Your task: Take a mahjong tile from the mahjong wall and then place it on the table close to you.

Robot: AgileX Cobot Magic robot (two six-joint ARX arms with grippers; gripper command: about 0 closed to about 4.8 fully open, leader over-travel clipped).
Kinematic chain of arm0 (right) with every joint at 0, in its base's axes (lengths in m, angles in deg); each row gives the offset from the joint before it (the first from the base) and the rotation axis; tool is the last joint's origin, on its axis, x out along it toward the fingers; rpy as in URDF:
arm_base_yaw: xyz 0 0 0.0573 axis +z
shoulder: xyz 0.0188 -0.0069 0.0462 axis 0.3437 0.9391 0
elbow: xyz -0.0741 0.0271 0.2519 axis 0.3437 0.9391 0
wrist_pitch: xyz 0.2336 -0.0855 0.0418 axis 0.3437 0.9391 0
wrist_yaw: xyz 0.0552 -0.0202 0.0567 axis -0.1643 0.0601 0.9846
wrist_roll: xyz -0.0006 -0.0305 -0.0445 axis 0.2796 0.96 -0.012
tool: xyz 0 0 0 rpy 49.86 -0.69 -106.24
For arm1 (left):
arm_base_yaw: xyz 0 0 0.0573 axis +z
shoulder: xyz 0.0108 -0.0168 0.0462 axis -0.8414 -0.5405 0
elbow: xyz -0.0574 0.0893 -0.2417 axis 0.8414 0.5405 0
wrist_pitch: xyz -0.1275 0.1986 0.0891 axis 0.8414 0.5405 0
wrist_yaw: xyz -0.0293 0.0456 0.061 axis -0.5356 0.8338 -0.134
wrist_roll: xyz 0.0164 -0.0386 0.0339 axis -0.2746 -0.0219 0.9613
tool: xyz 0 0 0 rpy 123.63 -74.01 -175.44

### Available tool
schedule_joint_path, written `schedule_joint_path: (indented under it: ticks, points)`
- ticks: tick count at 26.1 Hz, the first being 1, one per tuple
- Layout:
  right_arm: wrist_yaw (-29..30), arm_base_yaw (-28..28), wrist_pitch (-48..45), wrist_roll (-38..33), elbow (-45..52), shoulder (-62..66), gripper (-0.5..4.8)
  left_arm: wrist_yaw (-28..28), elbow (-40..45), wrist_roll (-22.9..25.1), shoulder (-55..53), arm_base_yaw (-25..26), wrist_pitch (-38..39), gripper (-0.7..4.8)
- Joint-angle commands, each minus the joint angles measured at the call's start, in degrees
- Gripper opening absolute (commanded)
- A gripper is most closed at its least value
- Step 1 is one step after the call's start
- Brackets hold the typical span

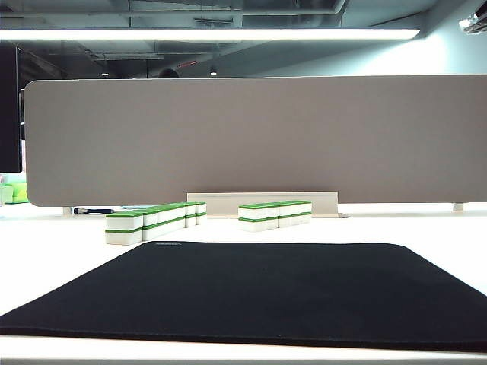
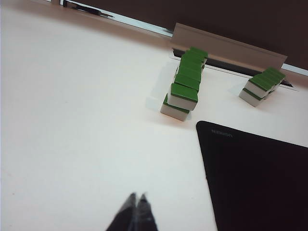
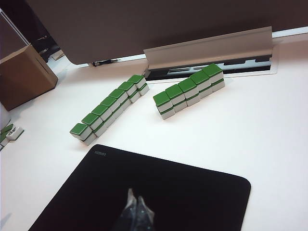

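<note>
The mahjong wall (image 1: 156, 221) sits on the table (image 1: 53, 258) in two pieces, just past the far edge of the black mat (image 1: 259, 293). Left piece runs at an angle, near end closest to the mat's far-left corner; right piece (image 1: 275, 214) is shorter, set apart from it by a gap, angled the same way. Tiles are white w/ green tops, stacked two high, all in place.

In the right wrist view both pieces show: the longer row (image 3: 108, 109) and the shorter row (image 3: 188, 90), both well apart from the right gripper (image 3: 135, 199). Its fingertips are pressed together, holding nothing, hanging over the mat (image 3: 159, 192). The wall lies beyond the mat's far edge from it, no contact.

In the left wrist view the longer row (image 2: 185, 84) is seen end-on, w/ the shorter one (image 2: 263, 86) off to the side. Left gripper (image 2: 136, 198) is also closed, tips together, nothing in it, above bare table (image 2: 72, 120) beside the mat's (image 2: 260, 178) corner. Wall is well apart from it too.

Behind the tiles: a low pale bracket (image 1: 262, 202) at the foot of a grey-beige partition (image 1: 251, 137). A cardboard box (image 3: 24, 74) and a few loose tiles (image 3: 10, 132) sit off to one side in the right wrist view. Only a bit of one arm shows in the exterior view, in the top right corner.
</note>
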Motion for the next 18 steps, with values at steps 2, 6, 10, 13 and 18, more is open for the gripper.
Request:
schedule_joint_path:
  ticks: [2,6,10,13,18]
  points:
    - [0.3,0.0,-1.1,0.0,-0.3,0.0,-0.01,-1.9,-0.1,-0.2,0.0,0.2,0.3,-0.02]
    - [1.7,0.0,-0.9,0.0,-0.3,0.5,-0.01,-4.7,-0.2,-2.1,0.0,0.2,0.1,-0.05]
    - [5.2,0.2,-0.7,0.0,-0.3,2.7,-0.01,-7.7,-1.3,-6.3,0.0,0.2,0.2,-0.05]
    - [5.3,1.9,-0.7,0.0,-0.3,3.9,-0.01,-8.3,-2.8,-6.4,0.0,0.2,0.2,-0.05]
    - [5.2,6.9,-0.7,0.1,-0.3,5.6,-0.01,-8.3,-6.5,-6.3,-0.1,0.2,1.3,-0.05]
